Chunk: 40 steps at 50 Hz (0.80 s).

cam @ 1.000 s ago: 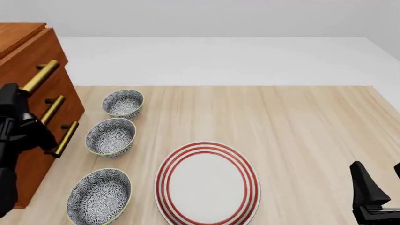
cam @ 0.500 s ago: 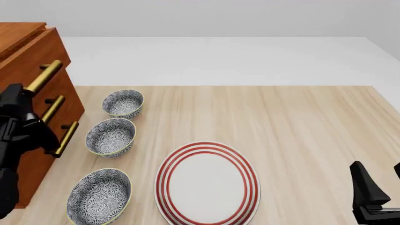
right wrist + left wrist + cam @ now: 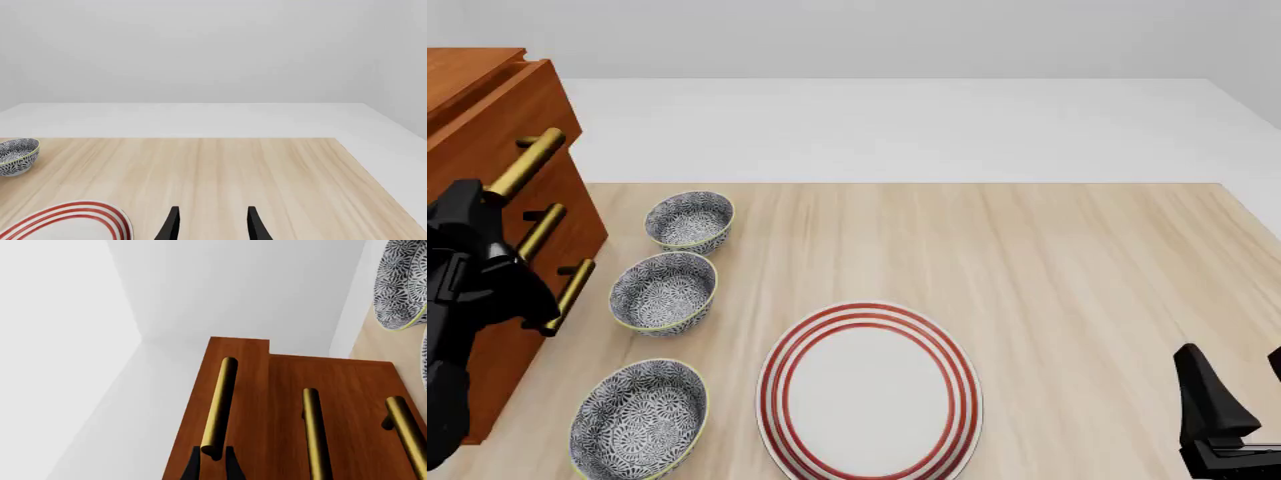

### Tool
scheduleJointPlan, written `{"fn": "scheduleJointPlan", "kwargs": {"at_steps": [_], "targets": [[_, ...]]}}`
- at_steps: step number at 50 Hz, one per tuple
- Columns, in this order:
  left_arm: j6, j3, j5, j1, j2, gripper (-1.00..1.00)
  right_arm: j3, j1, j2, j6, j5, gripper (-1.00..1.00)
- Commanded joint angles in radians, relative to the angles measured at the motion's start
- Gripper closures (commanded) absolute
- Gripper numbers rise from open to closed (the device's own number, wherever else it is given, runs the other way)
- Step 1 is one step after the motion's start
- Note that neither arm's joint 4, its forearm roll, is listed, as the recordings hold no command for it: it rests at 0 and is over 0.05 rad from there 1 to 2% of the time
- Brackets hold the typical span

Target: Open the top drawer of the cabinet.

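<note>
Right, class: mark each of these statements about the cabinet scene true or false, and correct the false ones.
1. The left pincer has its fingers on either side of the top drawer's handle. True.
2. The top drawer stands out further than the two drawers below it. True.
3. The right pincer grips the plate. False: it is open, holds nothing and is by the table's near right edge.
4. Four patterned bowls stand beside the cabinet. False: there are three bowls.
5. The plate has blue rings. False: its rings are red.

Three bowls [image 3: 690,220], one plate [image 3: 870,392], one cabinet [image 3: 481,110].
</note>
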Motion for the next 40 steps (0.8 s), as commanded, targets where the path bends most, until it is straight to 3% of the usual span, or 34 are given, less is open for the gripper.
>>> {"fn": "scheduleJointPlan", "kwargs": {"at_steps": [1,6,7,27,40], "targets": [[0.014,0.081,0.018,-0.051,-0.026,1.0,0.0,0.0,0.0,0.0,0.0,-1.0],[0.004,0.077,0.051,-0.045,-0.035,1.0,0.0,0.0,0.0,0.0,0.0,-1.0],[0.002,0.077,0.055,-0.044,-0.037,-1.0,0.0,0.0,0.0,0.0,0.0,-1.0],[-0.003,0.081,0.108,-0.037,-0.069,-1.0,0.0,0.0,0.0,0.0,0.0,-1.0],[-0.009,0.092,0.181,-0.035,-0.167,-1.0,0.0,0.0,0.0,0.0,0.0,-1.0]]}}
